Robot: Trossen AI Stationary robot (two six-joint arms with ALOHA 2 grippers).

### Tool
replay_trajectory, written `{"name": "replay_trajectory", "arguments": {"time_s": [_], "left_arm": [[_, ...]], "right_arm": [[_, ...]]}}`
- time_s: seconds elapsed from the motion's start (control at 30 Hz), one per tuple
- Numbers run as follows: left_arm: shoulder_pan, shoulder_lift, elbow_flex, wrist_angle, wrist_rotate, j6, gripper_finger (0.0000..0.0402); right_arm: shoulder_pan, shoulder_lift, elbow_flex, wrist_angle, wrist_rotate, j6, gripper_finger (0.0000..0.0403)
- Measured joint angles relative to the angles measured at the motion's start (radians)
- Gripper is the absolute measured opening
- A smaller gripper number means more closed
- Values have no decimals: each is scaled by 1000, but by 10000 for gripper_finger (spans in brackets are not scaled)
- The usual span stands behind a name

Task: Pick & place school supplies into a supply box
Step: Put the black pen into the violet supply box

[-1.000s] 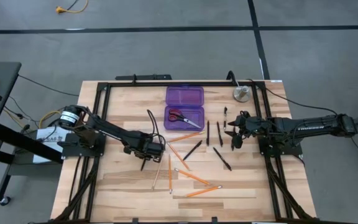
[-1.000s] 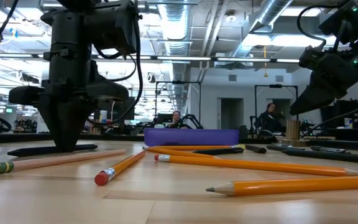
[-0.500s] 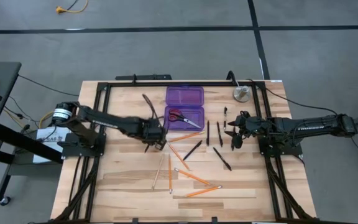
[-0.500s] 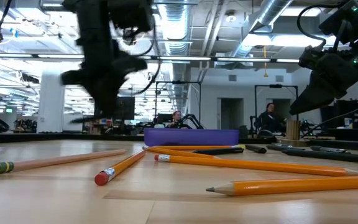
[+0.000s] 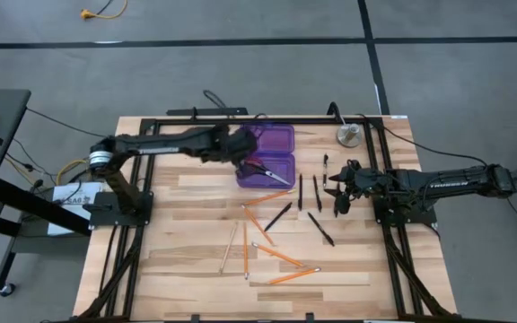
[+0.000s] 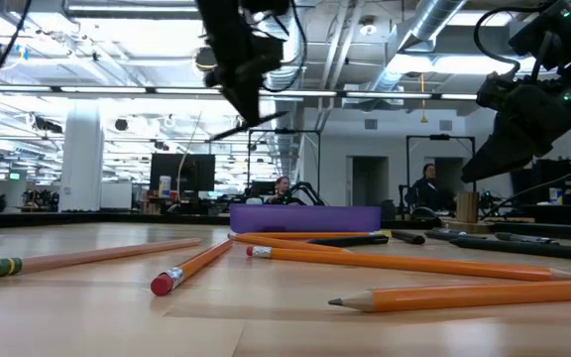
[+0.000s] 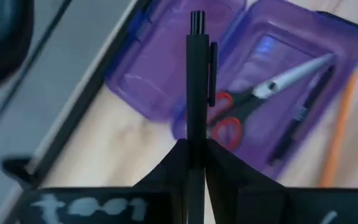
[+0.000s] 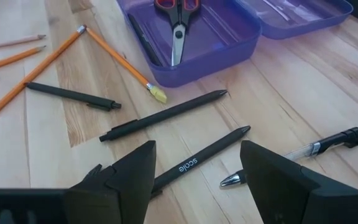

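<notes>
Pointing upright past jaws: pen

Scissors lie in the box, pencils in front

hidden: black pen lower end inside left pincer | blurred: second dark pen, possibly, in purple case | cut off: case lid, upper right

Left gripper: raised above the box, clamping a pen
Right gripper: hangs at right edge
Foreground: orange pencils lying on table
Background: seated person
</notes>
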Motion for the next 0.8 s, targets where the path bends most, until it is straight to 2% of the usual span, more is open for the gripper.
{"name": "replay_trajectory", "arguments": {"time_s": [0.2, 0.47, 0.63, 0.8], "left_arm": [[47, 183, 132, 11, 83, 214, 20], [40, 407, 280, 13, 106, 415, 20], [39, 470, 313, 8, 153, 459, 22], [38, 471, 315, 9, 192, 462, 36]], "right_arm": [[0, 0, 0, -1, 0, 0, 230], [-1, 0, 0, -5, 1, 0, 230], [0, 0, 0, -7, 1, 0, 230], [0, 0, 0, -7, 1, 0, 230]]}}
